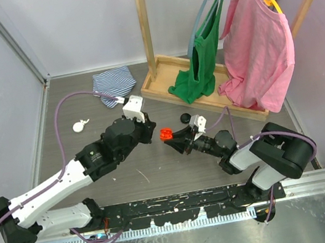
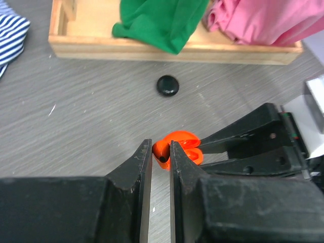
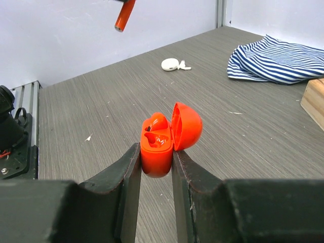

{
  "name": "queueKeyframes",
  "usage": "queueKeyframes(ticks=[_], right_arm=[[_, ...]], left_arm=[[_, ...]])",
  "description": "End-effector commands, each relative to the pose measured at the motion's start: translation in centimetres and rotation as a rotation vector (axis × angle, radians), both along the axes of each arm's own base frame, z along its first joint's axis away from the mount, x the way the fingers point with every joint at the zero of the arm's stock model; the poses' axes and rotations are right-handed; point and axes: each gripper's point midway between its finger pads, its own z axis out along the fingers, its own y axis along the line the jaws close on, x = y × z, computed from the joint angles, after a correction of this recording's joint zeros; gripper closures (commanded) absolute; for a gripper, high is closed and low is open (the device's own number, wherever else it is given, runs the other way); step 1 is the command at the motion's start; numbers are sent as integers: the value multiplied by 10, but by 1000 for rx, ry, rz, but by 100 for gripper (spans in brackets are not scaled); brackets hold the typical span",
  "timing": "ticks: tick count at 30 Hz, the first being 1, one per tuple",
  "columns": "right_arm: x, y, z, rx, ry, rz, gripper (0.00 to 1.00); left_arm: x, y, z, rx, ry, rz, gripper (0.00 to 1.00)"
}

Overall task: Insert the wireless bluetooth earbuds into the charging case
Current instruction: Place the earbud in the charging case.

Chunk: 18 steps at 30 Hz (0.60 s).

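1. The right gripper (image 3: 156, 152) pinches the orange charging case (image 3: 155, 143) by the two flanks of its body. The lid (image 3: 186, 125) stands open at 2 o'clock from the body in the right wrist view, with the pockets facing up.
2. The left gripper (image 2: 161, 149) has its fingers pressed almost together on a tiny orange piece with a dark spot. The slit between them is narrow, so this is probably the orange earbud (image 2: 161, 156) rather than an edge of the case behind it.
3. The coming move turns on one relation. In the top view the case lies just beside the left fingertips, at about 4 o'clock from them. In the left wrist view it sits just beside the tips, at 3 o'clock.
4. The left arm carries the bud while the right only steadies the case, so I judge the closing move belongs to the left.
5. The approach should come from the side away from the raised lid, down into the open mouth. The bud's long axis cannot be read here.
6. A black round case (image 2: 167, 85) lies at 12 o'clock in the left wrist view, well apart and out of the path.
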Motion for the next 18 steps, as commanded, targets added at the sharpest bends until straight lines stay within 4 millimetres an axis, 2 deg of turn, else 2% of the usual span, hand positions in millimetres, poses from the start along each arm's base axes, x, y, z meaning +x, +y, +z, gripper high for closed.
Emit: queueKeyframes(ticks=[1,10,18], right_arm=[[-3,2,61,148,-181,17,99],[-10,1,90,186,-278,35,99],[-14,0,109,220,-327,43,99]], left_arm=[[-1,-19,48,-144,-150,-82,87],[-16,-39,58,-188,-248,-235,86],[-24,-44,59,-173,-320,-304,85]])
